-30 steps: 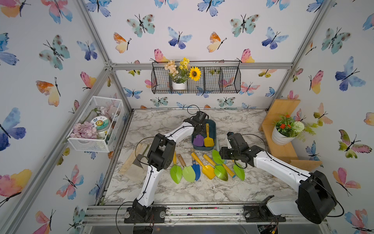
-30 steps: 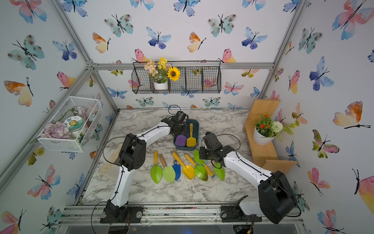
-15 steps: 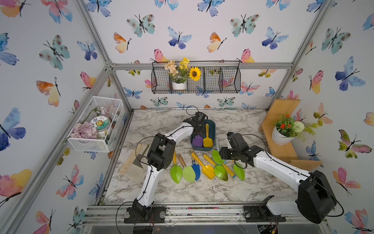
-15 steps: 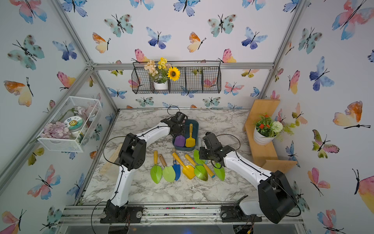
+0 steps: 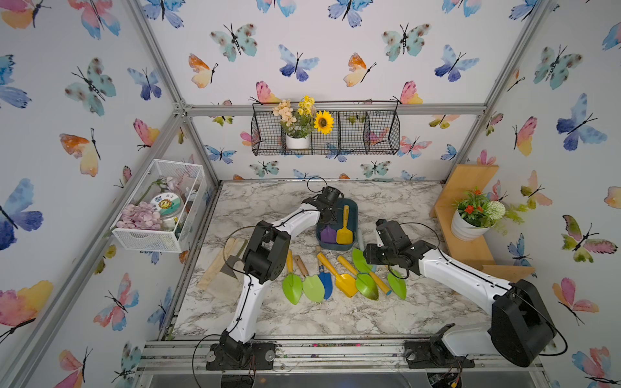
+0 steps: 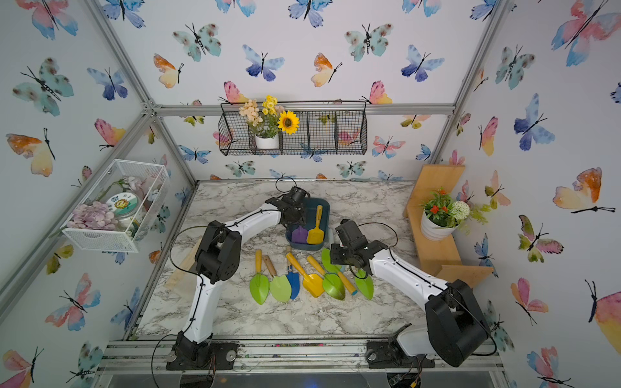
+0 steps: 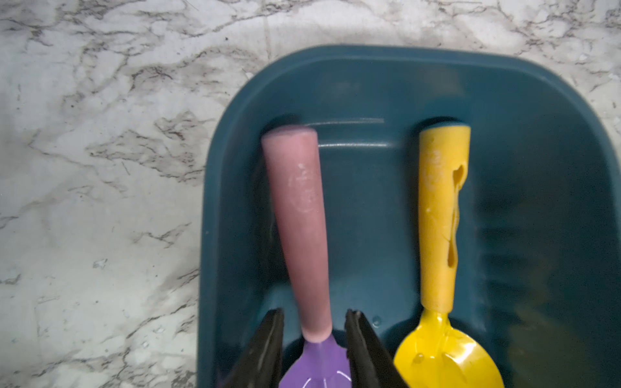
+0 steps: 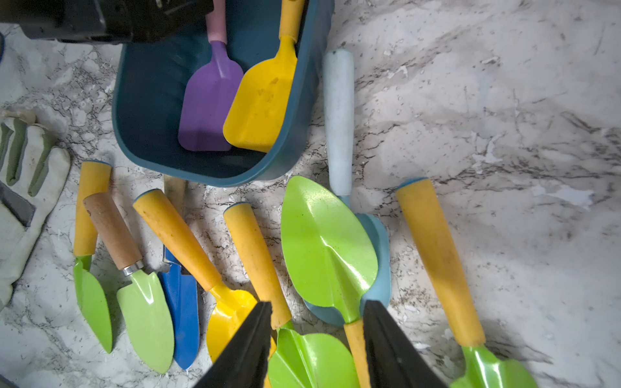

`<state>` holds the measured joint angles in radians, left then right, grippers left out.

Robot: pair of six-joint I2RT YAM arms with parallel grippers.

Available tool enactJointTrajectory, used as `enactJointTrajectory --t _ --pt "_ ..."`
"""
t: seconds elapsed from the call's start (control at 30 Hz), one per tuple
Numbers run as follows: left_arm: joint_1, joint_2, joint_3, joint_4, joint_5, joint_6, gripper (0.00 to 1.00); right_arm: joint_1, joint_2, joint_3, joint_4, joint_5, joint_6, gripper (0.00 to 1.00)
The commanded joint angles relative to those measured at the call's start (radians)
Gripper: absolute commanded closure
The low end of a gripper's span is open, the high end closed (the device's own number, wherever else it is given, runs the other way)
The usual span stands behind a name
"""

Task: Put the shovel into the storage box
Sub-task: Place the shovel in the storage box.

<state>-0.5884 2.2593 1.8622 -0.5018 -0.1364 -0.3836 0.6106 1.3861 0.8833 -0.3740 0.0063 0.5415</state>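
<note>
Okay, nearest me a row of shovels (image 5: 346, 285) lies on the table (image 5: 302, 319), and my right tool (image 8: 316, 304) hovers over them, jaws apart and clamping nothing. Further back, the purple shovel (image 7: 302, 218) lies inside the storage box (image 7: 369, 84) beside a yellow shovel (image 7: 440, 218). My left tool (image 7: 315, 312) straddles its neck, released, with a gap on each side. I judge this is the let-go, so I should lift straight up, letting neither finger drag the handle or knock the box wall.
</note>
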Motion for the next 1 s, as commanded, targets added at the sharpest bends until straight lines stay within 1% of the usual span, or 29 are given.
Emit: enactJointTrajectory --t 0.0,0.23,0.37,0.67,0.87,0.97 --pt "-0.001 -0.105 -0.015 -0.017 0.011 -0.005 0.62 0.006 0.012 0.035 -0.011 0.012 -0.005 0.51" --pt "-0.012 -0.254 -0.119 -0.012 0.07 -0.005 0.61 0.006 0.021 0.052 -0.016 0.022 -0.025 0.5" --pt "-0.011 -0.39 -0.245 0.016 0.081 -0.021 0.6 0.006 0.024 0.065 -0.016 0.007 -0.034 0.5" --pt "0.005 -0.655 -0.559 0.042 0.081 -0.087 0.57 0.006 0.014 0.079 0.041 -0.134 -0.092 0.49" --pt "0.05 -0.816 -0.759 0.054 0.073 -0.159 0.57 0.012 0.013 0.082 0.065 -0.228 -0.126 0.49" --pt "0.089 -0.886 -0.85 0.046 0.071 -0.197 0.57 0.033 0.018 0.078 0.08 -0.252 -0.127 0.49"
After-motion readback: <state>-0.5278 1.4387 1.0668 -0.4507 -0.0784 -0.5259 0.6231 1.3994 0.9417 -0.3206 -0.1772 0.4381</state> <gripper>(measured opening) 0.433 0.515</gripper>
